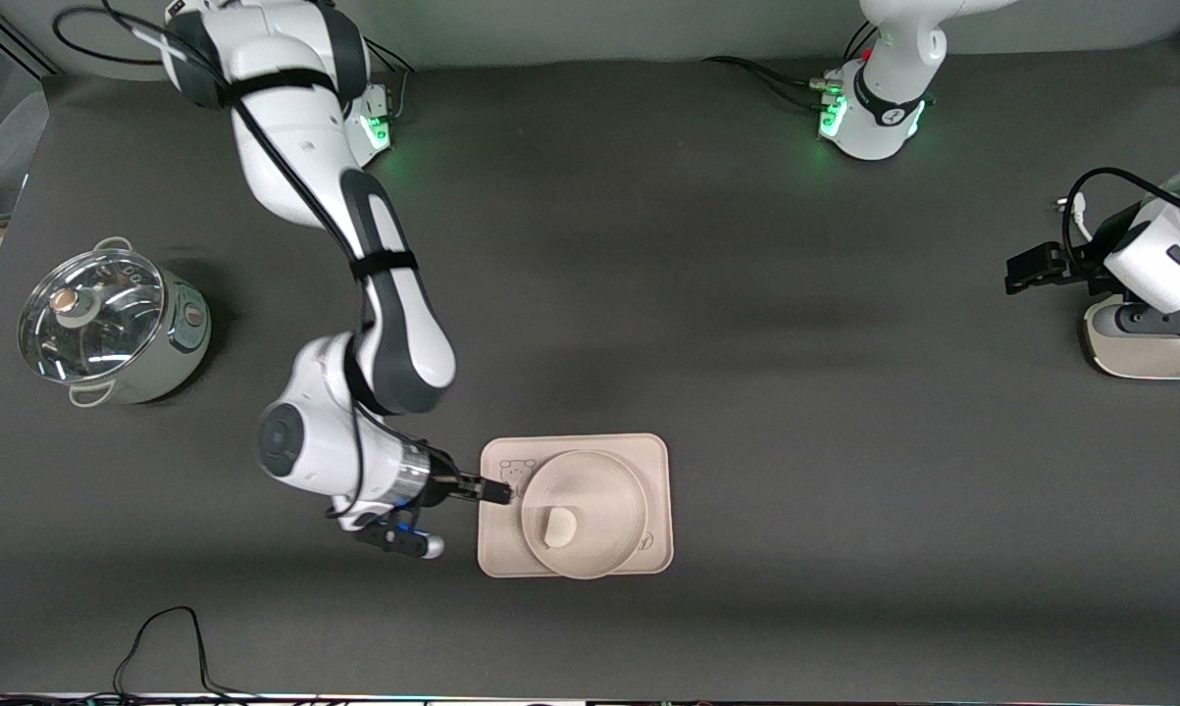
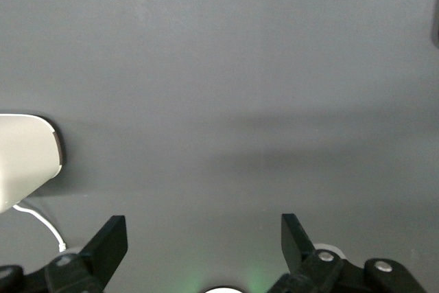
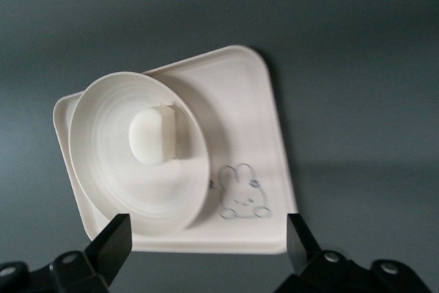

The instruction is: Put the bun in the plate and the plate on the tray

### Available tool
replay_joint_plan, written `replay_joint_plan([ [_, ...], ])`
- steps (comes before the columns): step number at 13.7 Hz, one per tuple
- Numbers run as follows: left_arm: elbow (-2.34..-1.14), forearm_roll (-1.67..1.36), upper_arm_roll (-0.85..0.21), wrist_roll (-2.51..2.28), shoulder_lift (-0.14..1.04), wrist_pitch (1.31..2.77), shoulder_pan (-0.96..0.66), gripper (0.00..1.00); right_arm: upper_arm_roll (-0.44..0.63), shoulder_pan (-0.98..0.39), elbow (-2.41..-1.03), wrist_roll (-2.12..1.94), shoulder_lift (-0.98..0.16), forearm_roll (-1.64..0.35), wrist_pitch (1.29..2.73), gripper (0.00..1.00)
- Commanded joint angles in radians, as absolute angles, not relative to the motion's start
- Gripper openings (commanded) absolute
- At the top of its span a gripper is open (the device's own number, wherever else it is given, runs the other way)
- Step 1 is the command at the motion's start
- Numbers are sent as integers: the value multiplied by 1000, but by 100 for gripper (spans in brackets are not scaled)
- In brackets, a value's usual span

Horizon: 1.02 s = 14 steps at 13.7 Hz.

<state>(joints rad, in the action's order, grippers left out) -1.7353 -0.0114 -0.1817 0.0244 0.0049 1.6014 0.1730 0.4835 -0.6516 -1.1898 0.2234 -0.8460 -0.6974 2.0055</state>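
Observation:
The off-white bun (image 1: 559,527) lies in the round cream plate (image 1: 604,490), and the plate rests on the cream rectangular tray (image 1: 653,461). The plate reaches slightly past the tray's edge nearest the front camera. My right gripper (image 1: 496,488) is open and empty, at the tray's edge toward the right arm's end, by the cartoon drawing. In the right wrist view the bun (image 3: 152,135), plate (image 3: 103,169) and tray (image 3: 240,101) lie just ahead of the open right gripper (image 3: 208,232). My left gripper (image 1: 1029,268) waits, open and empty, at the left arm's end of the table, over bare table in its own view (image 2: 204,232).
A pale pot with a glass lid (image 1: 109,324) stands at the right arm's end of the table. A white device (image 1: 1149,353) sits by the left gripper and also shows in the left wrist view (image 2: 24,156). A black cable (image 1: 168,628) loops at the table's front edge.

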Motion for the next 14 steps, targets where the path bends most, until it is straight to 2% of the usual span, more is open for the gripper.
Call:
replay_joint_plan([
  [1, -1746, 3, -175, 18, -2, 1609, 156, 100, 482, -655, -1243, 203, -679, -461, 1855, 100],
  [3, -1746, 3, -175, 20, 0, 1609, 158, 100, 485, -652, -1244, 187, -580, -344, 1713, 100],
  [6, -1746, 3, -175, 20, 2, 1612, 158, 100, 485, -652, -1255, 158, -450, -213, 1594, 100],
  [8, -1746, 3, -175, 20, 2, 1611, 158, 100, 494, -649, -1319, 144, -367, -212, 1583, 100],
  [10, -1746, 3, -175, 18, 2, 1611, 158, 100, 547, -655, -1386, 51, -290, -210, 1583, 100],
  [14, -1750, 3, -175, 18, 2, 1624, 158, 100, 525, -599, -1514, 32, -148, -167, 1585, 100],
])
